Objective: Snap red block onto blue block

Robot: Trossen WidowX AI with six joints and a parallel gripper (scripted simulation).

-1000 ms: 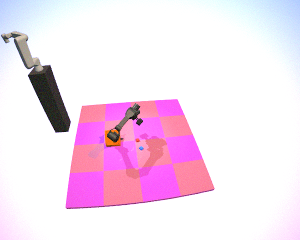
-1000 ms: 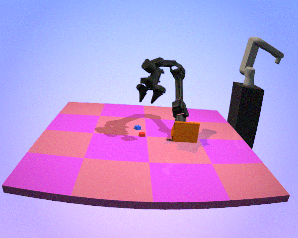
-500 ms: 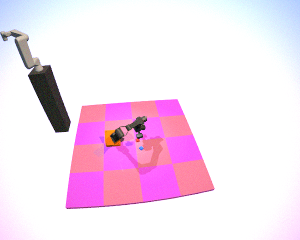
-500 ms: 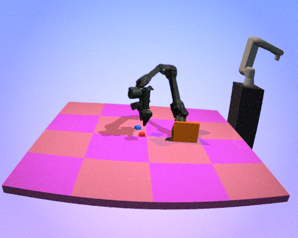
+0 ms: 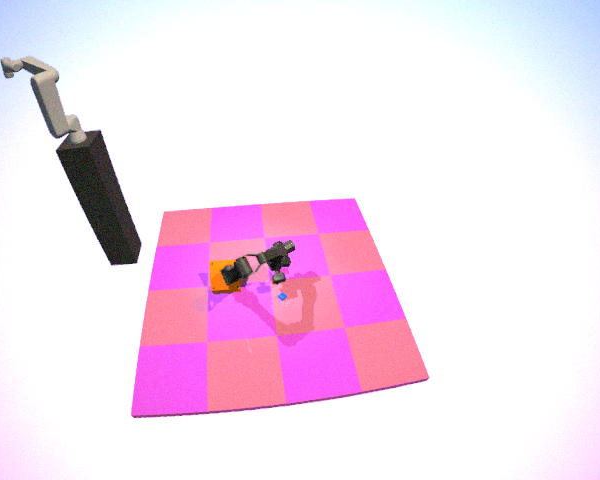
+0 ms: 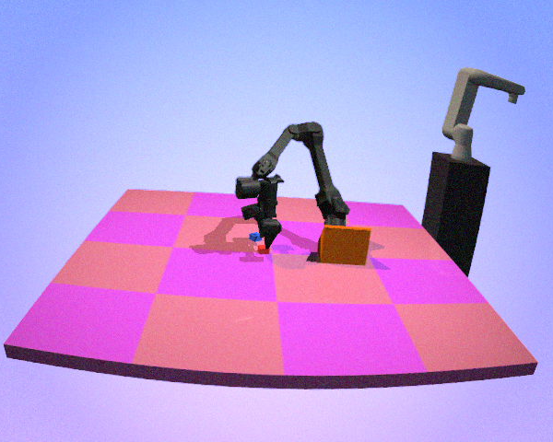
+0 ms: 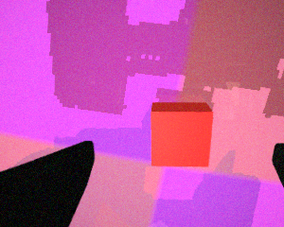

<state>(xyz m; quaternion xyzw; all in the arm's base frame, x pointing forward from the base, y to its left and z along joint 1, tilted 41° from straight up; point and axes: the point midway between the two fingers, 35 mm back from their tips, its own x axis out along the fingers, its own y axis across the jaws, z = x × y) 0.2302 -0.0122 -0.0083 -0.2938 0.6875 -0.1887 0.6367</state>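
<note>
The jaws stand wide apart with nothing between their tips, and in the wrist view the red block (image 6: 264,249) (image 7: 181,139) lies ahead of them, within the span of their opening. It rests on the checkered surface (image 5: 238,372) (image 6: 210,332) (image 7: 19,71), close to the tips in the exterior view. The blue block (image 5: 282,296) (image 6: 254,236) sits near the jaws too, a little apart from the red one. So the approach looks nearly done, while the grasp is not yet made. Closing on the red block, lifting it, pressing it onto the blue one until it clicks and letting go all remain.
</note>
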